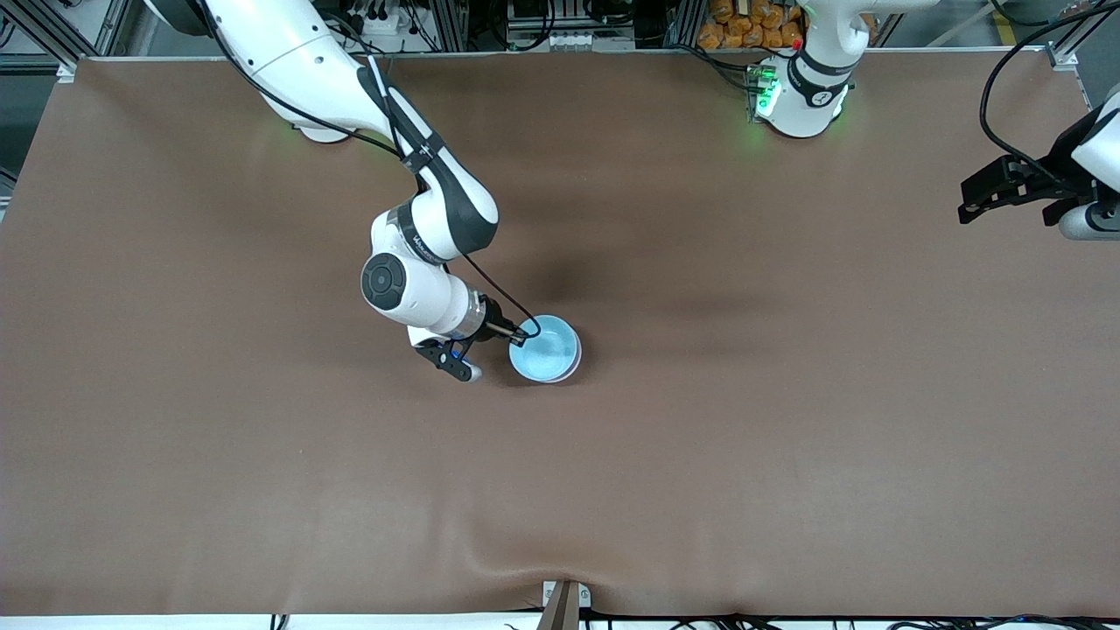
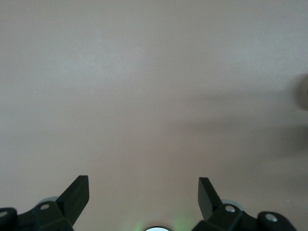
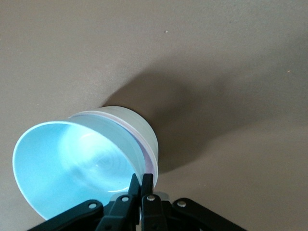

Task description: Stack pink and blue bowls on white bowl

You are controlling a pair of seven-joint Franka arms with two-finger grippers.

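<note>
The light blue bowl (image 1: 542, 352) (image 3: 72, 154) sits nested on top of a stack near the table's middle. Under it only a thin edge of the pink bowl (image 3: 147, 158) shows. The white bowl (image 3: 139, 127) (image 1: 577, 357) is the outer one at the bottom. My right gripper (image 1: 525, 334) (image 3: 141, 179) is shut on the blue bowl's rim, one finger inside the bowl and one outside it. My left gripper (image 1: 969, 206) (image 2: 144, 185) waits open over the left arm's end of the table, with only bare cloth below it.
Brown cloth (image 1: 787, 437) covers the whole table. The right arm's elbow and wrist (image 1: 420, 262) hang over the table beside the stack. The left arm's base (image 1: 801, 96) stands at the table's farther edge. A small bracket (image 1: 564, 599) sits at the nearest edge.
</note>
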